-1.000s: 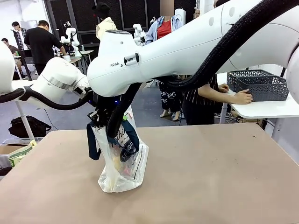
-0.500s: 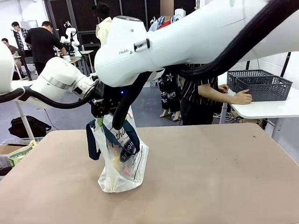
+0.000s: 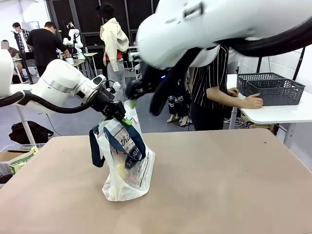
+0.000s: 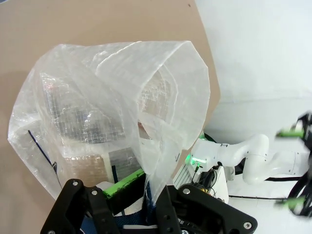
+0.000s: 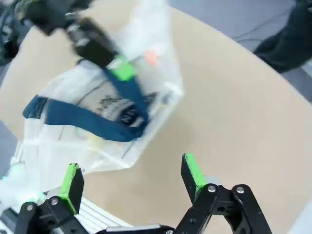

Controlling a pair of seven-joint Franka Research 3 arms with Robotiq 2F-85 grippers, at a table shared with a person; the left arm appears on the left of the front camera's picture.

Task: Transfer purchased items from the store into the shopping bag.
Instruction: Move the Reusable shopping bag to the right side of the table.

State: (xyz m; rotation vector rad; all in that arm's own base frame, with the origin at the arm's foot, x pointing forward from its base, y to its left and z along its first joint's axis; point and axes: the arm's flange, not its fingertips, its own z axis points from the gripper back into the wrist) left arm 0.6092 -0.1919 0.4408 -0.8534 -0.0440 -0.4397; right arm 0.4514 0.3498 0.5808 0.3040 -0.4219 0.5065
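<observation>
On the table's left, my left claw [image 3: 118,113] pinches the bag [image 3: 127,165] rim, goods inside. My right claw [image 5: 131,183] hangs wide, empty. Basket [image 3: 273,89] far right; unclear what's left.

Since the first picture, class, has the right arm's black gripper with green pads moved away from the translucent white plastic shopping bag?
Yes. The right gripper has risen out of the translucent white plastic shopping bag and swung rightward, judged against the brown table; its jaws stand open.
</observation>
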